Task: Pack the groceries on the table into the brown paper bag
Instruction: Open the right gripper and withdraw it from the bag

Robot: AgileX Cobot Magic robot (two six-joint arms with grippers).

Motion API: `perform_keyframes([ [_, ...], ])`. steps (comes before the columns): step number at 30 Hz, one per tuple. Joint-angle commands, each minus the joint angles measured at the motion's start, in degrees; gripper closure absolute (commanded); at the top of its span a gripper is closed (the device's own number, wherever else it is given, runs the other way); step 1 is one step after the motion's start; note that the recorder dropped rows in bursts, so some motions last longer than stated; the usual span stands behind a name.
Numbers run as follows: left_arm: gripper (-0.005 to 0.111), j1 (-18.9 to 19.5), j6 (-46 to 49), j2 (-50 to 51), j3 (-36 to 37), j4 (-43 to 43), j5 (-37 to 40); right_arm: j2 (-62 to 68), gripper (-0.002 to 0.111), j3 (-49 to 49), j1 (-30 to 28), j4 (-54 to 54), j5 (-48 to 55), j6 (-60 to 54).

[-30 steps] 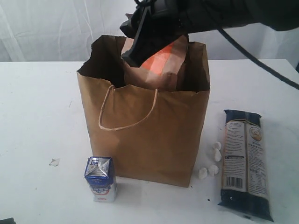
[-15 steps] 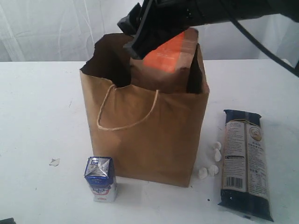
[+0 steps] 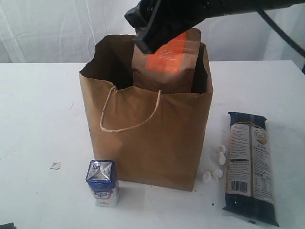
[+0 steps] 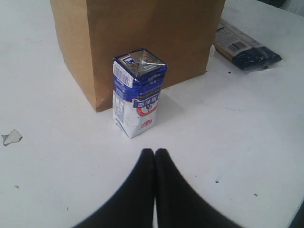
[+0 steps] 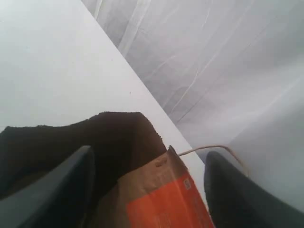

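The brown paper bag (image 3: 147, 138) stands open in the middle of the white table (image 3: 38, 119). The brown pouch with the orange label (image 3: 167, 62) stands upright inside it, its top above the rim. My right gripper (image 3: 161, 40) hangs over the bag mouth, open, its fingers either side of the pouch top (image 5: 161, 199) with the jaws wide. A blue-white carton (image 3: 102, 183) stands at the bag's front left corner. The dark-blue noodle packet (image 3: 250, 167) lies flat to the bag's right. My left gripper (image 4: 155, 152) is shut and empty, well above the table just short of the carton (image 4: 137, 92).
Small white lumps (image 3: 217, 162) lie between the bag and the noodle packet. A torn paper scrap (image 3: 55, 165) lies left of the carton. A white curtain hangs behind the table. The bag's wall (image 4: 142, 28) rises right behind the carton.
The pouch went from tilted to upright in the bag. My right gripper rose a little and its jaws spread wider around the pouch top. The left gripper stayed still.
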Motion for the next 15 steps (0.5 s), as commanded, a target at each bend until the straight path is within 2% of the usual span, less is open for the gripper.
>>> perform_keyframes([
  [1, 0.107, 0.0, 0.0, -0.3, 0.2, -0.4, 0.3, -4.3, 0.046, -0.2, -0.4, 0.0, 1.2, 2.0],
  [6, 0.107, 0.0, 0.0, -0.3, 0.2, -0.4, 0.3, -10.2, 0.046, -0.2, -0.4, -3.6, 4.6, 8.2],
  [12, 0.107, 0.0, 0.0, -0.3, 0.2, -0.4, 0.3, -18.6, 0.046, -0.2, -0.4, -22.1, 9.4, 30.5],
  [15, 0.107, 0.0, 0.0, -0.3, 0.2, -0.4, 0.3, -22.5, 0.046, -0.2, -0.4, -29.4, 16.6, 40.9],
])
